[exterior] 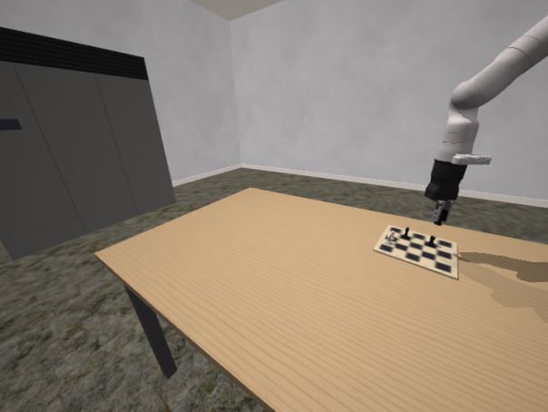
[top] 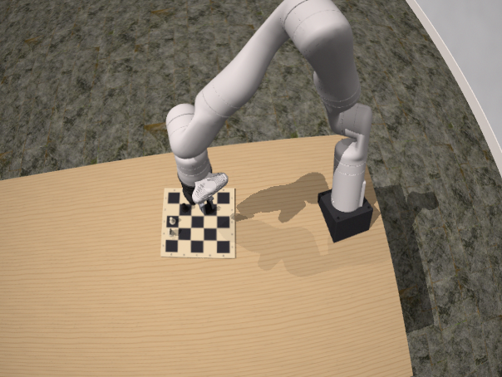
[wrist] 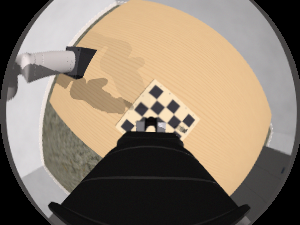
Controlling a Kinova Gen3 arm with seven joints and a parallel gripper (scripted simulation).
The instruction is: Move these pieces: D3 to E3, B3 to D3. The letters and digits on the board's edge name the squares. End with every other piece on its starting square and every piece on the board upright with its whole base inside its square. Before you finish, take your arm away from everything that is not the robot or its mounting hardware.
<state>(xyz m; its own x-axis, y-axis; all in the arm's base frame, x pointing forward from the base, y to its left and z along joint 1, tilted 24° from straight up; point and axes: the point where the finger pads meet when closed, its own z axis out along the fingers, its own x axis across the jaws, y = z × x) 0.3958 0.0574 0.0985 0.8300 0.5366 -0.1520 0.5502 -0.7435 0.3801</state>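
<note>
A small checkered board (top: 199, 222) lies on the wooden table, and it also shows in the exterior view (exterior: 417, 250) and in the wrist view (wrist: 159, 113). Two black pieces stand on it, one to the left (exterior: 406, 232) and one further right (exterior: 432, 240). My gripper (exterior: 439, 220) hangs a little above the right-hand one. The fingers hold nothing. From above, my wrist covers the board's far rows (top: 204, 204). Two pale pieces (top: 172, 226) stand on the board's left column.
My arm's black base (top: 345, 213) is bolted to the table to the right of the board. A large dark cabinet (exterior: 68, 150) stands off the table at the left. The table edge runs close behind the board.
</note>
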